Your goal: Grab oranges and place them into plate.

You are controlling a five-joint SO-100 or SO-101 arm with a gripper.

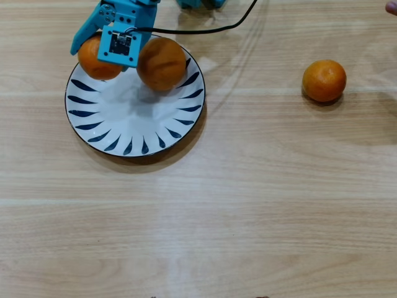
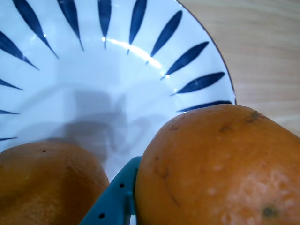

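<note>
The plate (image 1: 133, 121) sits on the wooden table (image 1: 248, 205) at the upper left of the overhead view, its blue petal strokes fanning round the rim. Two oranges are over its far edge. The large orange (image 1: 161, 63) rests on the plate's upper right part. A small orange (image 1: 94, 60) is at the upper left rim, partly covered by the blue gripper (image 1: 111, 53), which comes down from the top edge with a black cable (image 1: 205, 28) trailing off to the right.

In the overhead view one blue finger (image 1: 84, 34) runs down the outer left side of the small orange, and the camera block sits between the two fruits. The wrist view shows the other blue finger (image 2: 117, 197) wedged between the large orange (image 2: 47, 183) on the left and the small orange (image 2: 220, 168) on the right, touching the small one. The jaws look parted round the small orange, but whether they grip it or merely flank it I cannot tell.

The third orange (image 1: 324, 80) lies alone on the table, well apart to the right of the plate in the overhead view
</note>
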